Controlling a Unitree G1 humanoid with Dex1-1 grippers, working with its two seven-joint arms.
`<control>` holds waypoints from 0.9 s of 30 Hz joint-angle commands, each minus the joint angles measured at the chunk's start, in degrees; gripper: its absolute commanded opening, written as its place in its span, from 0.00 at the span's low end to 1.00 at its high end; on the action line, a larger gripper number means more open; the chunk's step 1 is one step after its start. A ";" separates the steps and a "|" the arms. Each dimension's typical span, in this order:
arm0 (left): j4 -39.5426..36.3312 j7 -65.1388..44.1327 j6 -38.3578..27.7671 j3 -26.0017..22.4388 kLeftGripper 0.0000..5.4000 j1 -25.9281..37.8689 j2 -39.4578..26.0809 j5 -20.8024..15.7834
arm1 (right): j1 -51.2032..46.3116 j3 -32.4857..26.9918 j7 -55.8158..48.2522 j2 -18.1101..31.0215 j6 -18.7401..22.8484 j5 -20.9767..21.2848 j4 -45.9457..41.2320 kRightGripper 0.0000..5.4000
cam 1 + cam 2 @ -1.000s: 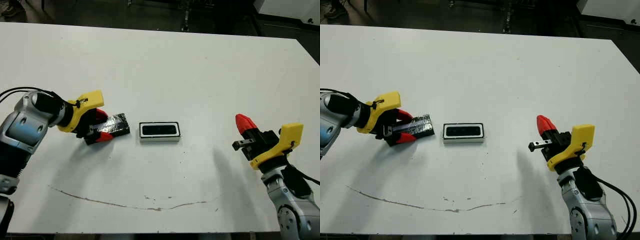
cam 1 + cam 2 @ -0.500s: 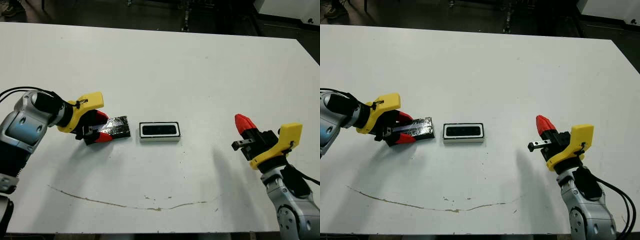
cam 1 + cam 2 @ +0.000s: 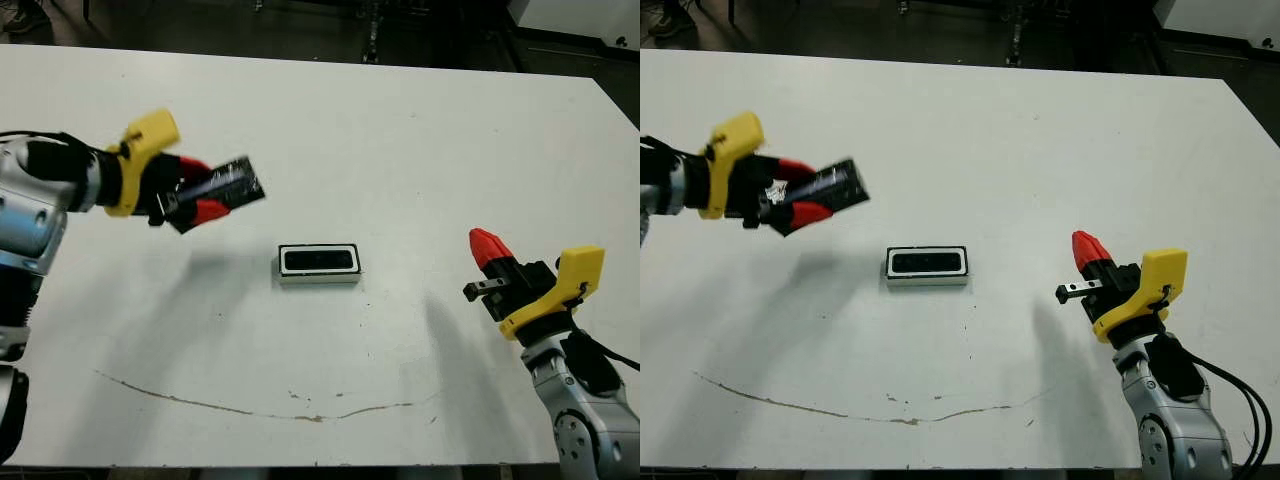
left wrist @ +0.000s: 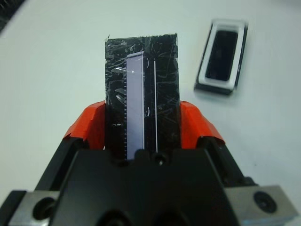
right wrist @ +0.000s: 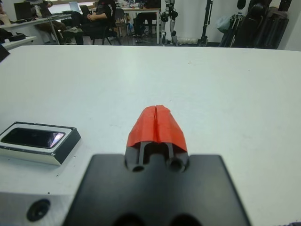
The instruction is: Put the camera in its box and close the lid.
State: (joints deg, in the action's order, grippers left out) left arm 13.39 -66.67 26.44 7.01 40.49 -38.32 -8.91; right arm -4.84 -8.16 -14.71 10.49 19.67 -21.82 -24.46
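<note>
Holding the lid (image 3: 222, 184) clear of the table, the left gripper (image 3: 196, 196) sits in the upper left of the head view, its two red fingers pinching the long edges of the glossy, silver-speckled black panel. The lid juts out from the fingers toward the right of the frame, tilted slightly upward at its far end, and casts a soft shadow on the white table (image 3: 400, 150) beneath it.

Lower and to the right of the lid, near the centre of the frame, the box (image 3: 319, 264) lies flat on the table with its long axis running left to right. The camera (image 3: 319, 261) is already inside it, a dark slab framed by the thick white walls. The left wrist view shows the same: the box lies ahead of the lid's far end and off to one side, the camera's dark face showing within.

At the lower right, the right gripper (image 3: 484, 250) hangs above the table, well apart from the box, its red fingers pressed together and holding nothing.

The left arm is the nearer one, and it has the lid. Judging from this, the remaining step is to carry the lid rightward and down, line its long axis up with the box's, and set it on top.
</note>
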 commanded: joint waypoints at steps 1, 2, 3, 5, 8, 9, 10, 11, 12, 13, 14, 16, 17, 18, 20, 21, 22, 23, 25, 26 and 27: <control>1.03 -0.15 0.25 0.21 0.59 -0.35 0.87 -1.02 | -0.66 -0.18 0.65 0.16 0.78 -0.04 -0.23 0.00; 1.38 -0.51 -0.01 0.37 0.59 -0.48 1.19 -1.35 | -0.68 -0.13 0.69 0.14 0.66 0.04 -0.22 0.00; 1.57 -0.63 0.21 0.63 0.59 -0.57 1.47 -1.55 | -0.66 -0.06 0.75 0.18 0.60 0.16 -0.21 0.00; 1.88 -0.99 0.19 1.17 0.59 -0.82 2.15 -1.97 | -0.62 0.00 0.74 0.29 0.75 -0.03 -0.22 0.00; 2.90 -2.19 0.10 1.56 0.59 -1.39 4.50 -3.77 | -0.75 0.26 0.37 0.22 0.50 -0.32 -0.05 0.00; 2.92 -2.21 0.44 1.79 0.59 -1.57 5.08 -4.06 | -0.78 0.39 0.21 0.22 0.30 -0.29 0.08 0.00; 2.74 -2.10 1.44 2.13 0.59 -1.71 5.68 -4.33 | -0.80 0.59 0.15 0.32 0.24 -0.07 0.10 0.00; 2.59 -2.02 2.15 2.39 0.59 -1.83 6.11 -4.58 | -0.81 0.75 0.16 0.39 0.27 0.09 0.05 0.00; 2.36 -1.94 3.06 2.71 0.59 -1.91 6.42 -4.82 | -0.85 0.87 0.26 0.39 0.36 0.20 -0.05 0.00; 2.16 -2.07 3.81 3.09 0.59 -1.98 6.75 -5.04 | -0.91 0.98 0.35 0.39 0.33 0.34 -0.11 0.00; 2.07 -2.17 4.13 3.40 0.59 -2.09 7.08 -5.15 | -0.94 1.02 0.39 0.35 0.26 0.35 -0.08 0.00; 2.51 -2.70 4.17 4.08 0.59 -2.09 7.61 -5.27 | -0.92 0.98 0.31 0.25 0.19 0.08 0.13 0.00; 2.61 -2.80 4.31 4.45 0.59 -2.07 7.81 -5.24 | -0.89 0.97 0.14 0.22 -0.03 -0.02 0.34 0.00; 2.71 -2.90 4.49 4.73 0.59 -2.03 7.93 -5.24 | -0.87 0.98 0.05 0.20 -0.15 -0.07 0.45 0.00; 3.23 -3.45 4.85 5.28 0.59 -1.89 8.28 -5.42 | -0.87 1.02 0.30 0.08 0.16 -0.15 0.26 0.00; 3.52 -3.69 4.96 5.45 0.59 -1.87 8.44 -5.55 | -0.85 1.03 0.41 0.06 0.32 -0.15 0.18 0.00; 3.72 -3.88 5.01 5.59 0.59 -1.86 8.60 -5.62 | -0.81 1.05 0.51 0.10 0.51 -0.13 0.09 0.00; 3.85 -4.02 5.06 5.67 0.59 -1.86 8.71 -5.65 | -0.79 1.09 0.53 0.18 0.59 -0.06 0.05 0.00; 4.33 -4.50 5.11 5.97 0.59 -1.80 9.00 -5.65 | -0.74 1.12 0.19 0.21 0.04 -0.03 0.39 0.00; 4.33 -4.49 5.17 6.19 0.59 -1.83 9.08 -5.47 | -0.71 1.15 0.05 0.26 -0.16 0.02 0.51 0.00; 4.32 -4.50 5.25 6.35 0.59 -1.87 9.15 -5.36 | -0.70 1.16 0.00 0.29 -0.26 0.07 0.57 0.00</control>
State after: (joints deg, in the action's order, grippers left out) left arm 17.24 -70.88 31.15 12.70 39.14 -29.22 -14.33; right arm -5.08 -6.80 -14.53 10.47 19.63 -21.84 -24.34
